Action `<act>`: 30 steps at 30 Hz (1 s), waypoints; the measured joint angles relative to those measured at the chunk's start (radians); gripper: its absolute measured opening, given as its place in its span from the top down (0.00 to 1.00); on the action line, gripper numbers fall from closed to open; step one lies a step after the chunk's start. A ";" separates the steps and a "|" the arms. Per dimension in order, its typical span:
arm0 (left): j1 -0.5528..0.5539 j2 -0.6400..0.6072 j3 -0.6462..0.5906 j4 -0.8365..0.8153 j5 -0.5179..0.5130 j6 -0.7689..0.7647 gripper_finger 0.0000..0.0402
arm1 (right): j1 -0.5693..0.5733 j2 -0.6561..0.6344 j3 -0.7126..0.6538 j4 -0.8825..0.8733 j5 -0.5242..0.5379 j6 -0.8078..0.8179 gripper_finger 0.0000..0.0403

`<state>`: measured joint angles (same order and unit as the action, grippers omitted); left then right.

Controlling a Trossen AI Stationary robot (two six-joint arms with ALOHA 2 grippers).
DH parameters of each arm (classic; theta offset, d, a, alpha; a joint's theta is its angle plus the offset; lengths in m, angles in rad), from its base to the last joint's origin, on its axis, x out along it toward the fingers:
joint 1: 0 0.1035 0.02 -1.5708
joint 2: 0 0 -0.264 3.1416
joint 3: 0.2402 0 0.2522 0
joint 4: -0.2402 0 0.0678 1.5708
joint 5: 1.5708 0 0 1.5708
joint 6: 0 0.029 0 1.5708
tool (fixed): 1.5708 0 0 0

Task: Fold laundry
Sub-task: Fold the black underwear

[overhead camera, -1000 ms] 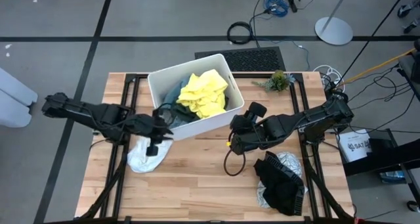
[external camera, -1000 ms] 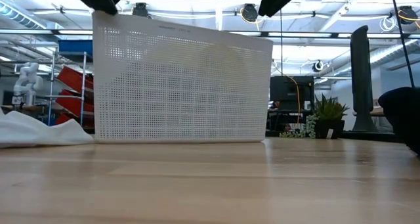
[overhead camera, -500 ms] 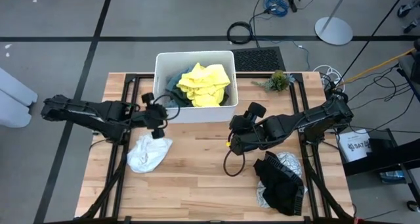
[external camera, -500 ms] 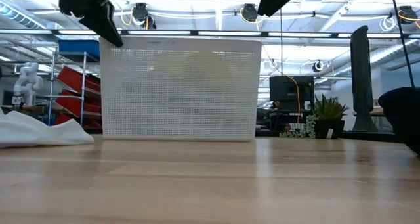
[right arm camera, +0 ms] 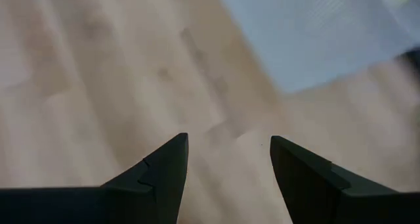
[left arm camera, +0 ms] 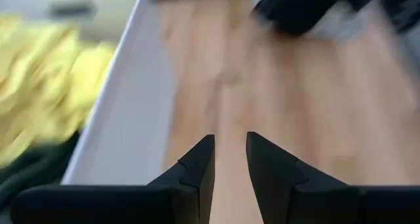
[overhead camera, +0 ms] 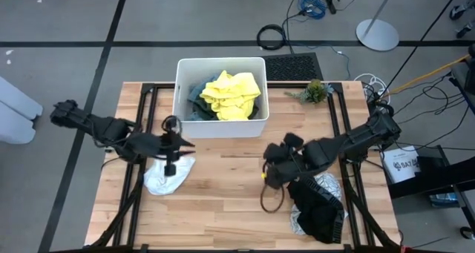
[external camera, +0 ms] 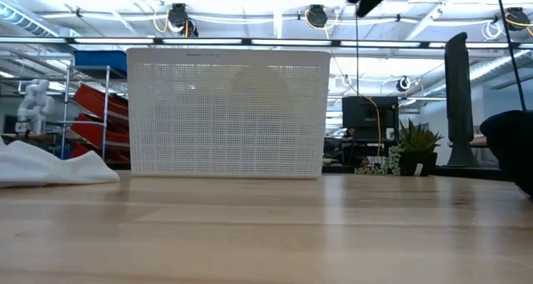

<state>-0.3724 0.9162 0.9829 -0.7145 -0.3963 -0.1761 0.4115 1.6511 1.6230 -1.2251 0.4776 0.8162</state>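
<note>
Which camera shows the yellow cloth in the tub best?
The high view: the yellow cloth lies heaped on top in the tub. The left wrist view catches a blurred edge; in the low view the tub's wall hides it; the right wrist view misses it.

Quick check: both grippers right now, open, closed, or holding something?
Left gripper: jaws slightly apart, holding nothing.
Right gripper: jaws open, holding nothing.

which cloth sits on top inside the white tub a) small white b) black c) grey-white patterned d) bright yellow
d, the bright yellow cloth lies heaped on top inside the white tub, with a bit of dark green cloth showing beside it.
</note>
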 joint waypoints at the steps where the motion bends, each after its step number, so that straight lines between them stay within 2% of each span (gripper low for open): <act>1: -0.034 0.000 -0.001 0.047 -0.001 0.000 0.76 | 0.020 0.003 0.000 -0.005 -0.030 0.034 0.50; 3: -0.094 0.001 -0.023 0.186 -0.004 0.013 0.76 | 0.066 0.006 0.000 -0.029 -0.076 0.111 0.50; 6: -0.170 0.023 -0.065 0.383 -0.003 0.086 0.76 | 0.141 0.023 0.001 -0.120 -0.089 0.285 0.50; 11: -0.247 0.066 -0.114 0.546 -0.004 0.131 0.76 | 0.259 0.075 -0.002 -0.360 -0.099 0.653 0.50; 15: -0.278 0.112 -0.123 0.582 -0.005 0.129 0.76 | 0.300 0.075 -0.090 -0.294 -0.116 0.715 0.50; 20: -0.318 0.164 -0.123 0.654 -0.004 0.129 0.76 | 0.290 0.065 -0.317 -0.283 -0.221 0.779 0.50; 26: -0.350 0.204 -0.123 0.681 -0.004 0.130 0.76 | 0.267 0.013 -0.538 0.085 -0.242 0.734 0.50; 30: -0.350 0.207 -0.123 0.680 -0.004 0.157 0.76 | 0.242 0.009 -0.619 0.164 -0.279 0.732 0.54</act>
<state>-0.7222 1.1236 0.8597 -0.0342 -0.4008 -0.0193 0.6536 1.6604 1.0044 -1.0611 0.1982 1.5482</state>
